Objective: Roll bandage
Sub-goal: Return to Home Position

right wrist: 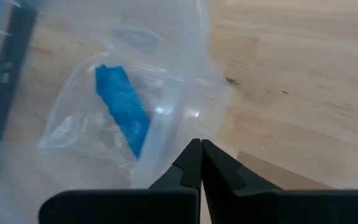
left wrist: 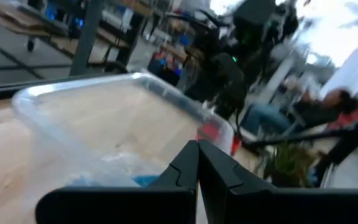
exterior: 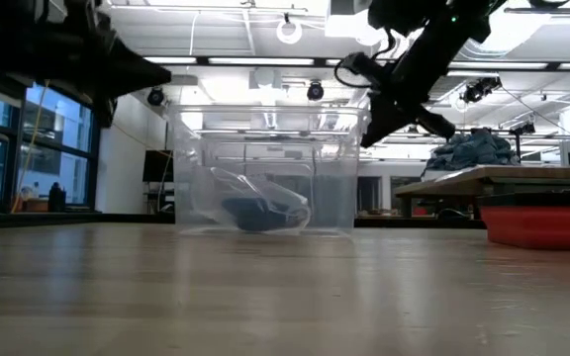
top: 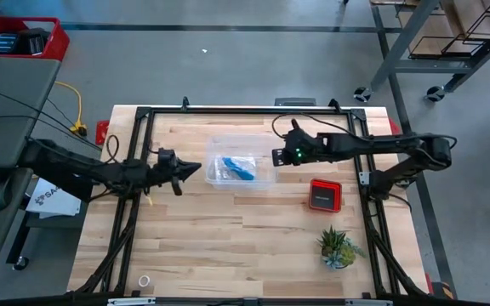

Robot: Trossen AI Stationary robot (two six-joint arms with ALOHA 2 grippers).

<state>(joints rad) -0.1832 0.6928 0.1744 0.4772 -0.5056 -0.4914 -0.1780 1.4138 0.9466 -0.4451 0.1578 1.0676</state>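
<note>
The bandage [top: 236, 167] is lying inside the clear bag [right wrist: 73, 130] in the clear box [top: 262, 149], and the right wrist view and the low view are showing the bag's folds plainly. The wrist views are showing the left gripper [left wrist: 197, 145] and right gripper [right wrist: 201, 144] clenched empty, hovering either side of the box.

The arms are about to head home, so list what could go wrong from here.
1. The right gripper, shut, sits right at the box rim; a sideways pull-back could catch it and drag the box off centre.
2. The left gripper, also shut, hangs close to the opposite wall; a swing could knock the box and tip out the bag with the bandage.
</note>
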